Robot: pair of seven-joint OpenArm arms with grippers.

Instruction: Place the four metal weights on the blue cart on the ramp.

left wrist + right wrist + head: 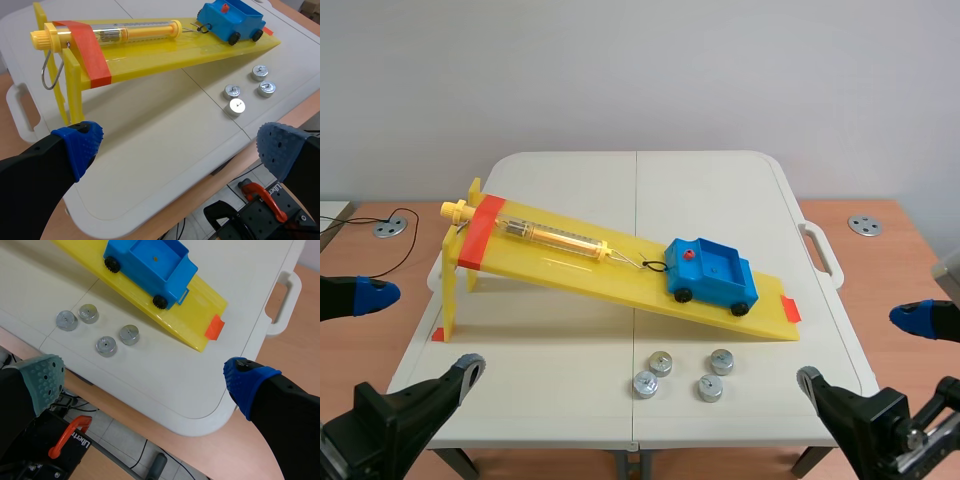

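I'm seeing four shiny round weights [661, 362] lying near the boxy blue cart [712, 272]. Left gripper [180, 147] and right gripper [145, 377] are hanging released.

The left tool [180, 150] stands with its fingers [40, 172] spread wide, nothing between them; one dotted pad is blue, the other slate grey. The right tool [145, 377] is likewise spread wide and holds nothing; one pad is grey-green, the other blue. Both tools are raised, well apart.

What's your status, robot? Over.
Left gripper open, right gripper open. Four metal weights on table beside ramp; blue cart empty. Nothing in the way.
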